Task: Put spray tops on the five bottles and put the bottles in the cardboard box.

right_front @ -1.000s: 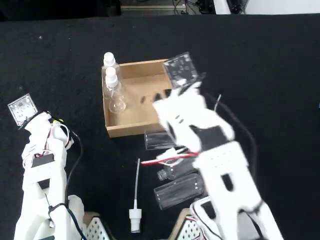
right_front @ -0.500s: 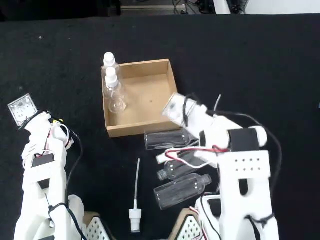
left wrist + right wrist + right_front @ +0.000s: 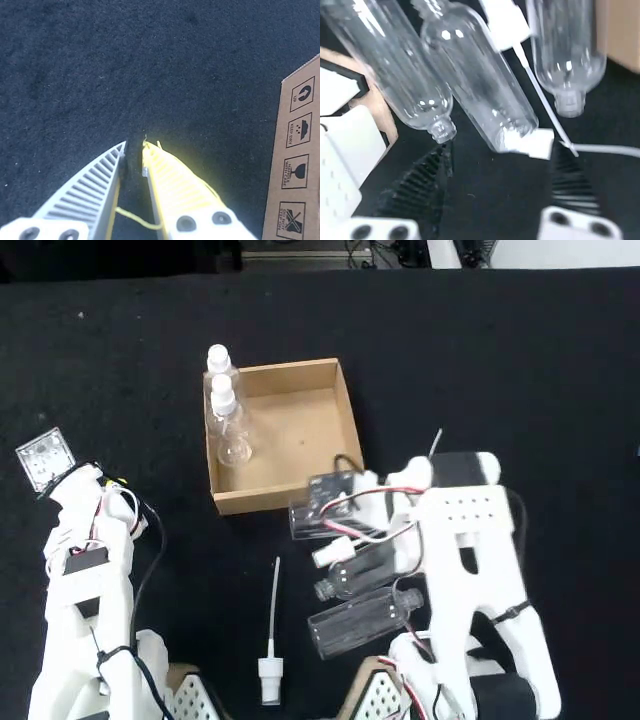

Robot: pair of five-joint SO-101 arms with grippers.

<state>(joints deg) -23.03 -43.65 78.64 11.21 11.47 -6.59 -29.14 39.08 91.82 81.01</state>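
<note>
High view: right arm [image 3: 465, 540] hides pt of loose bottles [image 3: 355, 625]; right gripper [image 3: 502, 150] spread, left gripper [image 3: 134, 146] pressed together.

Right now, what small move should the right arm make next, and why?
Probably ease the right gripper forward and close on the middle bottle: its jaws stand open, that bottle's end lies just ahead between them, and it lies capless outside the cardboard box.
</note>
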